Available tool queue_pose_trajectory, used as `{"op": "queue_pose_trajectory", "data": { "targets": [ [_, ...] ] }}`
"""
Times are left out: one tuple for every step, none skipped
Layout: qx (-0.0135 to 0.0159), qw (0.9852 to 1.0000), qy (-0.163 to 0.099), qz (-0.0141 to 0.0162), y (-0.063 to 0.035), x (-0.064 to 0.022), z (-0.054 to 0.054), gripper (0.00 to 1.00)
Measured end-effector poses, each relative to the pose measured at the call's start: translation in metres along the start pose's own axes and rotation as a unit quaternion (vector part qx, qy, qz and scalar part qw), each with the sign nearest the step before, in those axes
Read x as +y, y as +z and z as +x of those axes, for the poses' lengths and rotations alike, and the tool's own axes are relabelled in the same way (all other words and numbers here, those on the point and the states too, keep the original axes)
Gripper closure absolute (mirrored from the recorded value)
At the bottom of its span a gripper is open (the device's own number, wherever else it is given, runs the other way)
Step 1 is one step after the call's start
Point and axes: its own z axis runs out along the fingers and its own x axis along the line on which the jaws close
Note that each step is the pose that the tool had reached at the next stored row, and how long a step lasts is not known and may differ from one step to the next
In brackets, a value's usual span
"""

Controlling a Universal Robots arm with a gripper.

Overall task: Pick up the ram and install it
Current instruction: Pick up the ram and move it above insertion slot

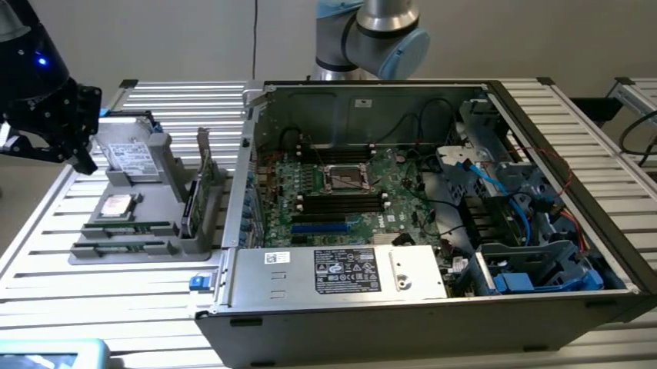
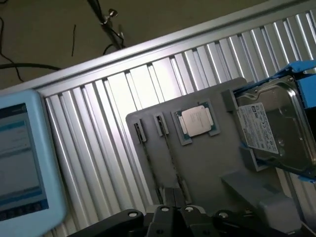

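Pincer (image 1: 82, 160) clenched, empty, over HDD (image 1: 131, 157) end of gray fixture (image 1: 156, 209) on worktop (image 1: 103, 286); ram (image 1: 128, 228) sits in fixture slot below, past CPU (image 1: 116, 205) toward near edge, long axis along exterior view's left-right.

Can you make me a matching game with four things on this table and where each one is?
Things:
1. silver boxy hard drive
2. square silver processor chip
3. long thin green ram stick
4. big green motherboard

Places:
A. inside the open black computer case
B. in a narrow slot near the grey holder edge closest to the exterior camera
C. propped up at the holder's far end
D. lying flat in the holder's middle

Pairs: 1-C, 2-D, 3-B, 4-A
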Motion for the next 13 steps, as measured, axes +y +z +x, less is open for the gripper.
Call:
{"op": "queue_pose_trajectory", "data": {
  "targets": [
    [0.0006, 1.0000, -0.009, 0.0010, 0.0000, 0.0000, 0.0000, 0.89],
    [0.0013, 0.9998, -0.017, 0.0017, 0.0001, 0.0000, 0.0001, 0.89],
    [0.0020, 0.9997, -0.026, 0.0025, 0.0002, 0.0000, 0.0001, 0.89],
    [0.0028, 0.9994, -0.035, 0.0032, 0.0001, 0.0000, 0.0000, 0.89],
    [0.0036, 0.9991, -0.043, 0.0039, 0.0001, 0.0000, 0.0000, 0.89],
    [0.0041, 0.9987, -0.052, 0.0048, 0.0002, 0.0000, 0.0000, 0.89],
    [0.0043, 0.9982, -0.060, 0.0059, 0.0002, 0.0000, 0.0000, 0.89],
    [0.0042, 0.9977, -0.067, 0.0076, 0.0001, 0.0000, 0.0000, 0.89],
    [0.0041, 0.9972, -0.075, 0.0093, 0.0001, -0.0001, 0.0000, 0.89],
    [0.0040, 0.9966, -0.082, 0.0109, 0.0002, -0.0001, 0.0000, 0.89],
    [0.0040, 0.9959, -0.090, 0.0122, 0.0003, -0.0001, 0.0000, 0.89],
    [0.0041, 0.9952, -0.097, 0.0132, 0.0004, -0.0001, 0.0000, 0.89],
    [0.0045, 0.9944, -0.105, 0.0140, 0.0003, 0.0000, 0.0000, 0.89]
  ]
}}
